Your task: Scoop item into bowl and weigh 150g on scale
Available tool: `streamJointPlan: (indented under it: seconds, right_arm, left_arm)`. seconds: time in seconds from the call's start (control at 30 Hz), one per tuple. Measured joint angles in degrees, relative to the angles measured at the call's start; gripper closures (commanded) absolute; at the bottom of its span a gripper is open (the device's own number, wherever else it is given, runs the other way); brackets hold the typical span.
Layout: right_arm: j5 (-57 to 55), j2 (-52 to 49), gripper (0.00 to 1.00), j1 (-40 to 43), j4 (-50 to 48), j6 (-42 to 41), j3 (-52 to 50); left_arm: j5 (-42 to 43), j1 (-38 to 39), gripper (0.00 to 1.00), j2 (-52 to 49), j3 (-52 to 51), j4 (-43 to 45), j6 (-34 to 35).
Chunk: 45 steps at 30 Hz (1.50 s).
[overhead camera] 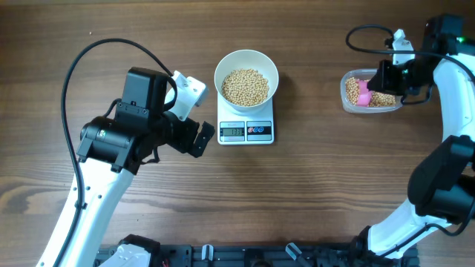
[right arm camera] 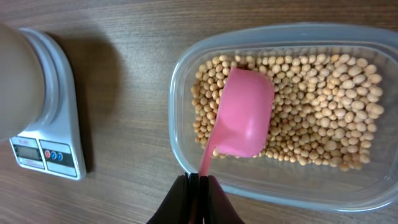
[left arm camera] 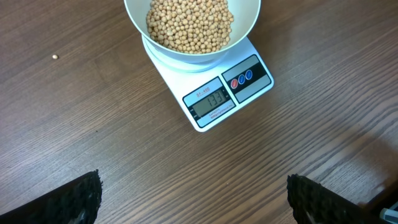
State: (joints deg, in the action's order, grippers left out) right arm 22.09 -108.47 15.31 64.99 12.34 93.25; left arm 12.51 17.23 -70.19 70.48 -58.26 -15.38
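Right gripper [right arm camera: 194, 182]: clamped on pink scoop [right arm camera: 244, 113] handle, scoop among beans [right arm camera: 323, 93]
Left gripper [left arm camera: 196, 200]: spread wide, empty, before scale [left arm camera: 252, 84]

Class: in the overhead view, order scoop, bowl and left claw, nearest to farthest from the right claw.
1. The scoop, in the tub, right side.
2. The bowl, on the scale, centre.
3. The left claw, left of the scale.

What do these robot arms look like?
Each arm has white tubular links and chunky black joints. A thin black cable loops off the left arm; another runs by the right arm. The left pincer and right pincer have black fingers, the left's rough-textured.
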Motion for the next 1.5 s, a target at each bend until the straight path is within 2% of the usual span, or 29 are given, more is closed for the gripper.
streamJointPlan:
  seconds: [0.47, 0.9, 1.23, 1.37, 1.47, 1.5]
  right_arm:
    - [6.51, 0.00, 0.96, 10.27, 1.64, 5.44, 0.00]
    - [20.28, 0.00, 0.96, 19.10, 3.52, 12.85, 0.00]
    - [38.32, 0.00, 0.96, 19.12, 3.10, 14.53, 0.00]
    - [44.72, 0.00, 0.96, 17.20, -1.20, 8.20, 0.00]
    - [45.64, 0.00, 0.96, 10.32, -9.35, 2.10, -0.04]
    - [46.07, 0.00, 0.96, 5.40, -14.21, -1.03, 0.00]
  left_arm:
    - [0.00, 0.00, 0.00, 0.00, 0.00, 0.00, 0.00]
    - [0.00, 0.00, 0.00, 0.00, 0.00, 0.02, 0.00]
    - [0.00, 0.00, 0.00, 0.00, 0.00, 0.00, 0.00]
    - [0.00, 0.00, 0.00, 0.00, 0.00, 0.00, 0.00]
    - [0.02, 0.00, 0.00, 0.00, 0.00, -0.07, 0.00]
    - [0.02, 0.00, 0.00, 0.00, 0.00, 0.11, 0.00]
